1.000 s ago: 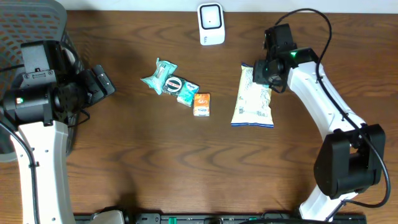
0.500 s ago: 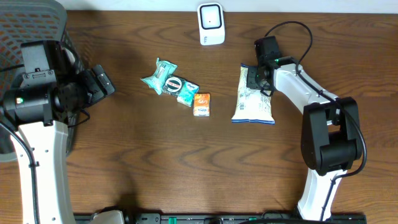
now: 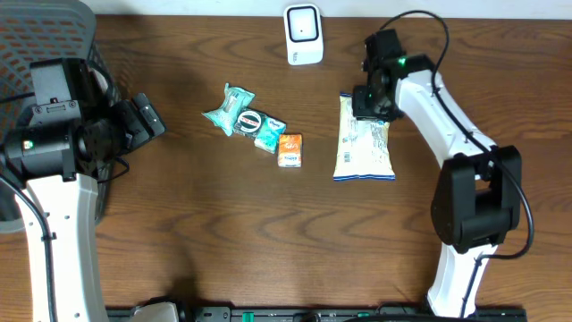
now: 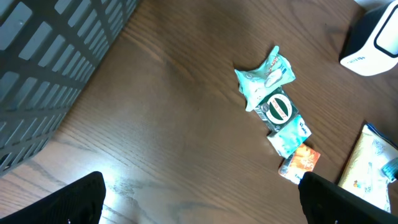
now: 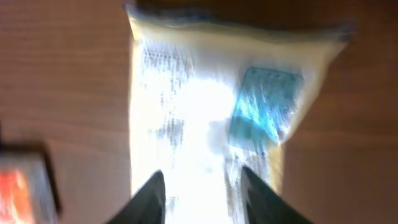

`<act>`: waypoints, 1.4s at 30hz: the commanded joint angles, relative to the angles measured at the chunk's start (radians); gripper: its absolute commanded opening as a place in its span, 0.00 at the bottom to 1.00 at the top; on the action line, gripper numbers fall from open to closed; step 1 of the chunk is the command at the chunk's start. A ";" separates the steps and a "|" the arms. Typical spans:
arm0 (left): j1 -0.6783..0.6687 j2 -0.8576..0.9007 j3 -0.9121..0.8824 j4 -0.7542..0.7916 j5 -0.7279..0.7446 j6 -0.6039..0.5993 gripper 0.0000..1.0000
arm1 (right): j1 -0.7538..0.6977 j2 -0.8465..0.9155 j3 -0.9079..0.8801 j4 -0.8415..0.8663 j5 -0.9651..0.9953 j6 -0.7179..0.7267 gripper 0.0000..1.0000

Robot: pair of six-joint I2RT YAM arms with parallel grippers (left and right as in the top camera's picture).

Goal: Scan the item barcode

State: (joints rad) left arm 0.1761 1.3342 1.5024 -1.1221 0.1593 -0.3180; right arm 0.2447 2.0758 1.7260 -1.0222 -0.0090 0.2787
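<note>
Here, right gripper point(image 3: 370, 97) with jaws apart above the snack bag point(image 3: 364, 148), near the far edge of the desk point(image 3: 223, 233), left gripper point(image 4: 202, 200) spread wide, empty, at the left edge.

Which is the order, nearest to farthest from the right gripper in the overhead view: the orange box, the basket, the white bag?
1. white bag: directly beneath the right gripper.
2. orange box: beside the bag, toward the table's middle.
3. basket: at the far left corner, behind the left arm.
</note>
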 commanded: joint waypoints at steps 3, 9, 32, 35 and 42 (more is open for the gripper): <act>0.004 0.003 0.022 -0.003 0.005 -0.001 0.97 | 0.010 -0.024 -0.026 -0.120 -0.006 -0.007 0.26; 0.004 0.003 0.022 -0.003 0.005 -0.001 0.98 | 0.026 -0.024 -0.228 0.016 -0.005 -0.007 0.30; 0.004 0.003 0.022 -0.003 0.005 -0.002 0.97 | 0.008 -0.082 -0.097 0.005 0.229 0.027 0.66; 0.004 0.003 0.022 -0.003 0.005 -0.001 0.98 | 0.008 -0.072 -0.134 0.064 0.209 0.027 0.64; 0.004 0.003 0.022 -0.003 0.005 -0.001 0.97 | 0.008 -0.056 -0.285 0.294 0.201 0.026 0.67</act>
State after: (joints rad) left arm 0.1761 1.3346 1.5024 -1.1217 0.1593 -0.3180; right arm 0.2573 2.0041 1.4940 -0.7876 0.1764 0.3035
